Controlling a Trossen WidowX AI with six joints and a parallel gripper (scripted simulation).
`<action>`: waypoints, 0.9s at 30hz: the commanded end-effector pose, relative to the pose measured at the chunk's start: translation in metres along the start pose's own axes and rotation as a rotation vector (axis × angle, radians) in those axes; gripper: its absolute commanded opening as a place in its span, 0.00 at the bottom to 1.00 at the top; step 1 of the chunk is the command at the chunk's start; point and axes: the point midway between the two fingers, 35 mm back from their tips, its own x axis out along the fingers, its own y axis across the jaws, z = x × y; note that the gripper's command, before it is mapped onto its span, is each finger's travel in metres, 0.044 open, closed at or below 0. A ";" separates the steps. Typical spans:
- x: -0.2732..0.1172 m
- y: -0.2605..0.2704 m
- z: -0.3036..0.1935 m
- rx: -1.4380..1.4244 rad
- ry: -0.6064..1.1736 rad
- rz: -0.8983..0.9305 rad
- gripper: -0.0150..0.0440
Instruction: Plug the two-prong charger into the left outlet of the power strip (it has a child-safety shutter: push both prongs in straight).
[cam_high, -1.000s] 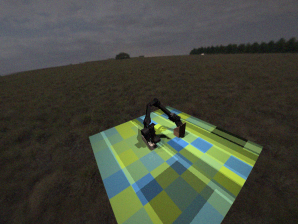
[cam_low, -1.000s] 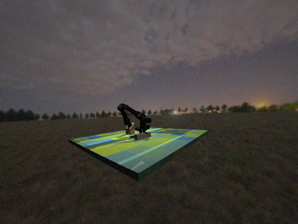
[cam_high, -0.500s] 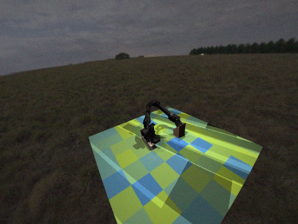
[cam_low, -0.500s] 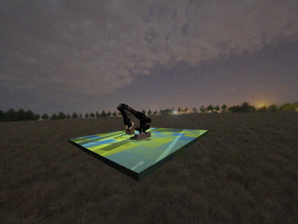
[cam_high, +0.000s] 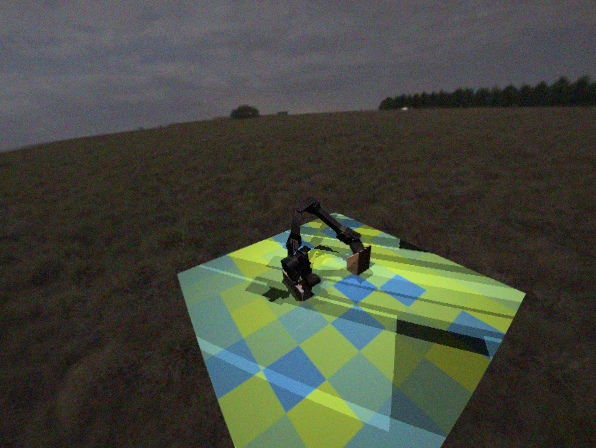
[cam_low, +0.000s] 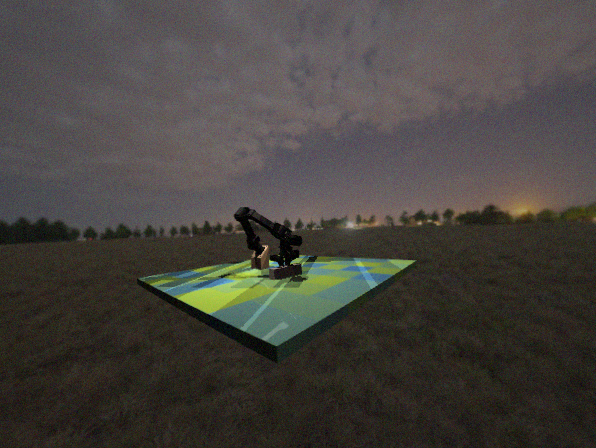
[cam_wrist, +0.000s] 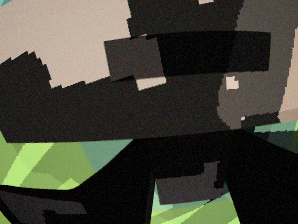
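My gripper (cam_high: 357, 248) (cam_low: 258, 250) (cam_wrist: 182, 131) is at the end of the bent-down arm, close against a pinkish-brown block (cam_high: 356, 264) (cam_low: 259, 262) (cam_wrist: 75, 40). It is shut on the charger; a dark grey piece (cam_wrist: 184, 191) shows between the black fingers in the wrist view. The block's face fills the upper wrist view, partly in shadow, with a dark band (cam_wrist: 215, 52) across it. I cannot tell whether the block or the band is the power strip. The prongs, the outlets and any contact between them are hidden or too dark to make out.
The arm's base stands on a low pinkish block (cam_low: 285, 271), beside the upright block. Both are on a square table top (cam_high: 300, 370) (cam_low: 295, 310) with a blue, green and yellow pattern. Streaks of light and dark shadow cross it. Dark grassland lies beyond its edges.
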 end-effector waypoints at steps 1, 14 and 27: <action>-0.003 -0.001 0.006 0.014 -0.018 0.001 0.25; -0.005 -0.001 0.006 0.014 -0.018 0.001 0.25; -0.005 -0.001 0.007 0.014 -0.018 0.001 0.25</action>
